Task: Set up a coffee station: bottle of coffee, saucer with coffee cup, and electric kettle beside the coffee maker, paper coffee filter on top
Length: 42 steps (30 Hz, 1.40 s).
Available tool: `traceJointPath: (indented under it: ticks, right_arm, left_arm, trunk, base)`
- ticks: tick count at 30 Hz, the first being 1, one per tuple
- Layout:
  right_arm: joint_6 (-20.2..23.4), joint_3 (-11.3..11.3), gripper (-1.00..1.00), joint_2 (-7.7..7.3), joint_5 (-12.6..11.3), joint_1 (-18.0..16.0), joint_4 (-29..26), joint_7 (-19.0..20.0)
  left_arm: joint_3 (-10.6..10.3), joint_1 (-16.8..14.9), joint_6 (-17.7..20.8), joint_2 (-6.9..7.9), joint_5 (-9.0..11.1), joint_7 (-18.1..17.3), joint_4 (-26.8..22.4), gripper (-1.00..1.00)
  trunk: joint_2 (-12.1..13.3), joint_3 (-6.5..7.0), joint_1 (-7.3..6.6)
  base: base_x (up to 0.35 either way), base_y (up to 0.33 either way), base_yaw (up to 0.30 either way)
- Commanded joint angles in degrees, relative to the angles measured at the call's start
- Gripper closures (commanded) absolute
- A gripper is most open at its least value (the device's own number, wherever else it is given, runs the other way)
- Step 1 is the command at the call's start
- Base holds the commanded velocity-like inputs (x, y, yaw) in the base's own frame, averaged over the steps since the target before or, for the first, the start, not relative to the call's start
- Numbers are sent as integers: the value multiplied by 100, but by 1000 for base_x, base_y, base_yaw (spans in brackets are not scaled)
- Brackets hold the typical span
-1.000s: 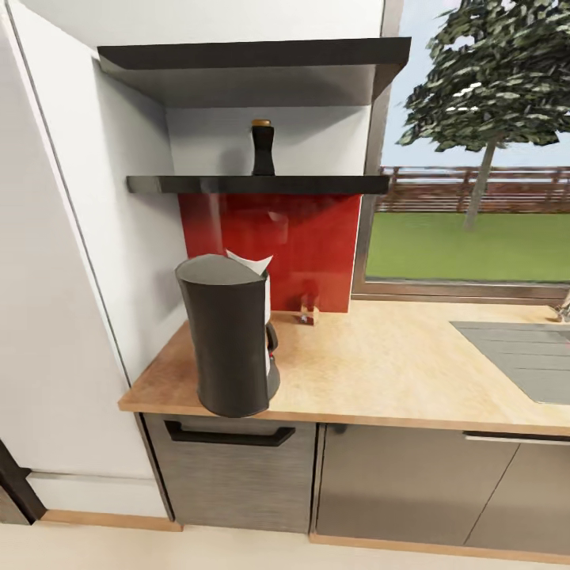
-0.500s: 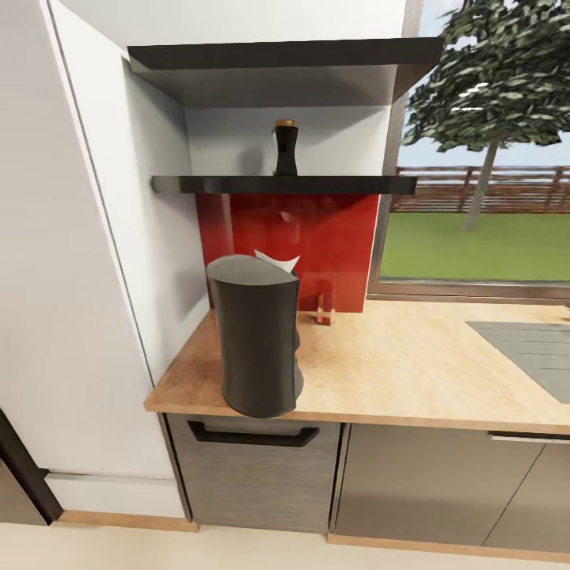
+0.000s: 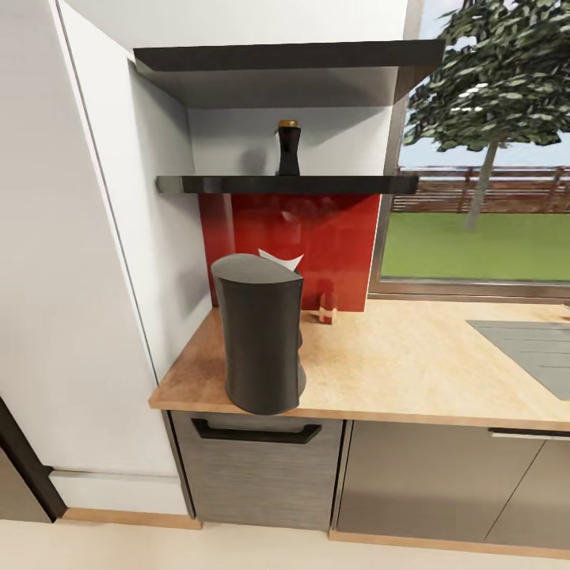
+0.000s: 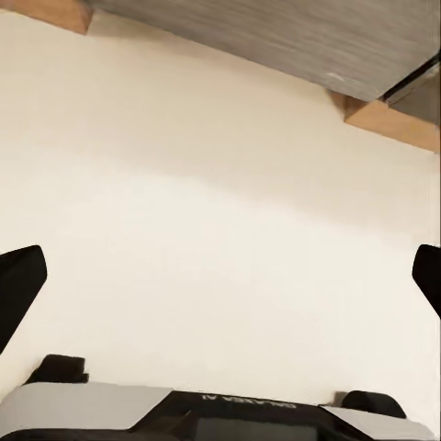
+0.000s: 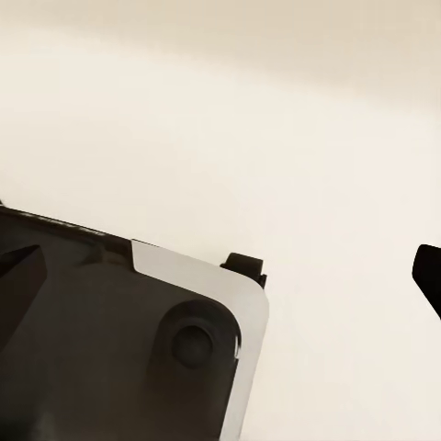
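Hanging low over the pale floor (image 4: 211,211), the left gripper (image 4: 220,276) has its two dark fingertips far apart at the edges of the left wrist view, so it stands open with nothing between them; a grey cabinet front (image 4: 303,37) on a wooden plinth lies beyond it. The right gripper (image 5: 230,276) also points at the pale floor, one dark fingertip (image 5: 430,271) showing at the edge of its view with a wide gap to the other side, so it looks open and empty. In the head view, dark grey cabinets (image 3: 261,467) stand under the countertop (image 3: 396,372). The coffee maker (image 3: 261,336) stands upright near the countertop's front edge at its left end, with the paper coffee filter (image 3: 281,260) peeking out behind its top. A small clear glass object (image 3: 324,309) sits farther back against the red backsplash (image 3: 332,237). Above, the bottle of coffee (image 3: 288,149) stands upright on the kitchen shelf (image 3: 285,184). The sink (image 3: 526,348) lies at the right, below the window (image 3: 483,158).
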Motion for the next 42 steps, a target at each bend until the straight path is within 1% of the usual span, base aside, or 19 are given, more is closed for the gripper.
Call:
traceJointPath:
  ticks: [1, 4, 5, 9, 10, 19, 21, 22, 23, 24, 26, 27, 29, 30, 33, 34, 37, 38, 42]
  right_arm:
    - [-26, 46, -100, 3, -60, -8, 21, 40]
    - [-26, 45, -100, 2, -60, -8, 21, 35]
    - [-26, 45, -100, 2, -60, -8, 21, 34]
    - [-26, 45, -100, 2, -60, -8, 21, 32]
    - [-27, 45, -100, 2, -60, -8, 21, 31]
    - [-39, 49, -100, 2, -60, -8, 21, 26]
    - [-41, 47, -100, 2, -60, -8, 21, 24]
    - [-42, 46, -100, 2, -60, -8, 21, 23]
    - [-42, 46, -100, 2, -60, -8, 21, 22]
    - [-43, 45, -100, 2, -60, -8, 21, 22]
    - [-43, 45, -100, 2, -60, -8, 21, 21]
    - [-45, 46, -100, 2, -60, -8, 21, 21]
    - [-47, 45, -100, 2, -60, -8, 21, 20]
    - [-49, 45, -100, 2, -60, -8, 21, 19]
    - [-52, 50, -100, 2, -60, -8, 21, 16]
    - [-52, 50, -100, 2, -60, -8, 21, 15]
    - [-52, 47, -100, 2, -60, -8, 21, 14]
    - [-52, 46, -100, 2, -60, -8, 21, 13]
    - [-52, 45, -100, 2, -60, -8, 21, 13]
  left_arm:
    - [-62, 1, 27, -44, 17, -44, -128, -100]
    - [-468, 1, 209, -44, 17, -55, -489, -100]
    - [-785, 1, 410, -44, 17, -54, -761, -100]
    - [-1404, 1, 940, -44, 20, -46, -1403, -100]
    - [-1664, 1, 1212, -44, 25, -41, -1736, -100]
    - [-2454, 3, 2377, -44, 84, -47, -3324, -100]
    - [-2763, -4, 2870, -44, 346, -49, -3764, -100]
    - [-2981, -27, 3186, -44, 635, -48, -4024, -100]
    - [-3077, -53, 3323, -44, 794, -47, -4144, -100]
    - [-3381, -520, 3831, -44, 1680, -47, -4634, -100]
    - [-3427, -757, 3952, -44, 1949, -49, -4700, -100]
    - [-3474, -1003, 4120, -44, 2229, -48, -4743, -100]
    - [-3525, -1256, 4321, -44, 2492, -47, -4772, -100]
    - [-3565, -1536, 4506, -44, 2674, -49, -4793, -100]
    - [-3631, -2844, 4870, -44, 3048, -50, -4839, -100]
    - [-3634, -3116, 4957, -44, 3121, -51, -4841, -100]
    - [-3636, -3491, 5081, -44, 3234, -51, -4843, -100]
    - [-3638, -3875, 5151, -44, 3403, -52, -4844, -100]
    - [-3637, -4504, 5200, -44, 3797, -51, -4837, -100]
  trunk:
    - [-5, -7, 1]
    - [-5, -7, 1]
    - [-5, -7, 1]
    - [-5, -7, 1]
    - [-5, -7, 1]
    - [-5, -7, 1]
    - [-5, -7, 1]
    - [-5, -7, 1]
    - [-5, -7, 1]
    - [-5, -7, 1]
    - [-5, -7, 1]
    - [-5, -7, 1]
    - [-5, -7, 1]
    - [-5, -7, 1]
    - [-5, -7, 1]
    - [-5, -7, 1]
    - [-5, -7, 1]
    - [-5, -7, 1]
    - [-5, -7, 1]
  base:
    - [0, 0, 0]
    - [0, 0, 0]
    - [0, 0, 0]
    - [0, 0, 0]
    - [0, 0, 0]
    - [0, 0, 0]
    - [0, 0, 0]
    - [0, 0, 0]
    - [0, 0, 0]
    - [0, 0, 0]
    - [0, 0, 0]
    - [0, 0, 0]
    - [0, 0, 0]
    - [0, 0, 0]
    - [0, 0, 0]
    - [0, 0, 0]
    - [0, 0, 0]
    - [0, 0, 0]
    - [0, 0, 0]
